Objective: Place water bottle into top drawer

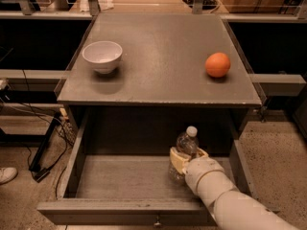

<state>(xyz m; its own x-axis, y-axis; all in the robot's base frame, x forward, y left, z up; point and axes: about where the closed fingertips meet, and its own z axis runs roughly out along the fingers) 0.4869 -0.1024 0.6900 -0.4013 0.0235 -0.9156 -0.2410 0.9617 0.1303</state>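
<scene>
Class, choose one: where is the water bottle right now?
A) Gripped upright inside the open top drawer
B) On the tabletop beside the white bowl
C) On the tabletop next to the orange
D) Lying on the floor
A: the gripper clasps the water bottle upright inside the open top drawer, below the tabletop.

Water bottle [187, 143]: clear plastic, white cap, upright, inside the top drawer [115, 211], right of centre. Drawer open, grey, shallow, small knob at the centre of its front panel. Gripper [188, 157] reaches into the drawer, fingers [176, 159] clamped on the bottle's body.
</scene>
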